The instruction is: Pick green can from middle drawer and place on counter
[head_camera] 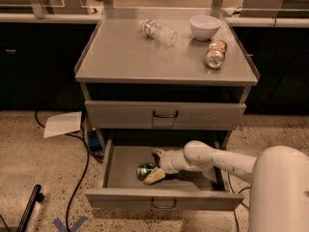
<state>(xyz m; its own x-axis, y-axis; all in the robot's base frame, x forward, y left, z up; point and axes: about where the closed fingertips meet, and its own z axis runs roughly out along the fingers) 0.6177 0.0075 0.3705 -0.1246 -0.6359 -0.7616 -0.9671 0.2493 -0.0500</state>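
Note:
The green can (144, 170) lies on its side on the floor of the open middle drawer (116, 166), left of centre. My gripper (154, 165) reaches into the drawer from the right, just right of the can. Its fingers are spread: one tan fingertip (153, 177) rests against the can's front side, the other (158, 153) stands behind it. The can sits on the drawer floor, not lifted. The counter (130, 57) is the grey cabinet top above.
On the counter lie a clear plastic bottle (158, 31), a white bowl (204, 26) and an orange-brown and silver can (215, 53). A shut drawer (165, 114) sits above the open one. A sheet of paper (63, 123) and cables (82, 163) lie on the floor at left.

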